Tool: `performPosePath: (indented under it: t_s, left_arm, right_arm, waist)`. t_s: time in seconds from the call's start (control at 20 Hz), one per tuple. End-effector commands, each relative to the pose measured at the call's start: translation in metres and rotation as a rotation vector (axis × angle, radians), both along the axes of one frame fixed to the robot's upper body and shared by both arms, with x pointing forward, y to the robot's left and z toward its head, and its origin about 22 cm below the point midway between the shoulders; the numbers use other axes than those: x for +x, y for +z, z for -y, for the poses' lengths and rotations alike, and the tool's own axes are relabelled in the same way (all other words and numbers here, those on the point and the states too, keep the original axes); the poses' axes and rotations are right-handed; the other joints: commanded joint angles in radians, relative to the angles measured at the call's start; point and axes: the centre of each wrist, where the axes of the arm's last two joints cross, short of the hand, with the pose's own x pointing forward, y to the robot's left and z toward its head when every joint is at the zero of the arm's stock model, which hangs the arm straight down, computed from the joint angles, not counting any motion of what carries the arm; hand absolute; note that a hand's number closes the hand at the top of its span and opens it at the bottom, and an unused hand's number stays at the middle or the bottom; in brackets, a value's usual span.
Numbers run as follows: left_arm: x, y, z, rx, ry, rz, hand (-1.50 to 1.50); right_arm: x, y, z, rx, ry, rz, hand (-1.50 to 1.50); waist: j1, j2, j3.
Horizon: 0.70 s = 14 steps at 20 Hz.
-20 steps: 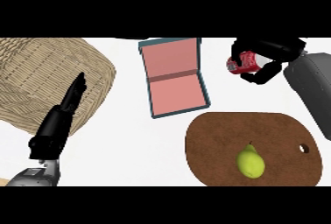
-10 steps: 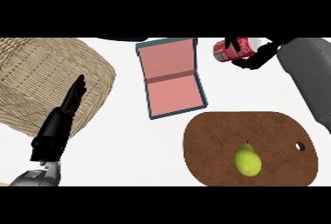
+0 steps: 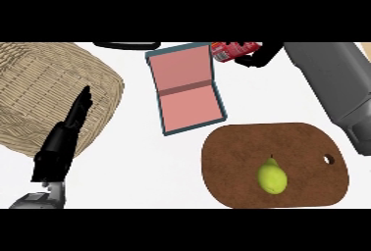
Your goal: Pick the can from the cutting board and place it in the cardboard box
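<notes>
One can (image 3: 233,50), box (image 3: 187,88), board (image 3: 239,157), pear (image 3: 272,177), basket (image 3: 36,88).

Basket (image 3: 43,93) left, box (image 3: 185,88) centre, pear (image 3: 272,177) on cutting board (image 3: 239,157), can (image 3: 233,50) seemingly beside box

the right forearm (image 3: 334,86), grey, comes in from the right edge and slants toward the far side. the right robot hand (image 3: 261,55), black, sits at the far edge with its fingers curled round the can (image 3: 233,50). the left forearm (image 3: 35,201) shows at the near left corner. the left robot hand (image 3: 64,139) has straight fingers, held together and pointing far and slightly right.
</notes>
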Motion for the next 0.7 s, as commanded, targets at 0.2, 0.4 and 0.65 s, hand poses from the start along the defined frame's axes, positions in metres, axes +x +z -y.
performPosePath:
  t_s: [0.2,0.4,0.65]
  left_arm:
    - [0.001,-0.028,-0.013,-0.009,0.049,-0.122,0.0]
    - [-0.007,-0.04,-0.014,0.002,0.072,-0.133,0.0]
    - [-0.003,-0.041,-0.02,-0.007,0.068,-0.143,0.0]
  right_arm:
    - [0.0,0.005,-0.067,-0.047,0.201,-0.103,1.5]
    - [-0.007,-0.011,-0.101,-0.123,0.242,-0.118,1.5]
    - [-0.022,-0.038,-0.149,-0.207,0.245,-0.115,1.5]
  waist:
    - [-0.018,0.007,-0.016]
    - [-0.032,-0.002,-0.016]
    - [-0.046,-0.004,-0.016]
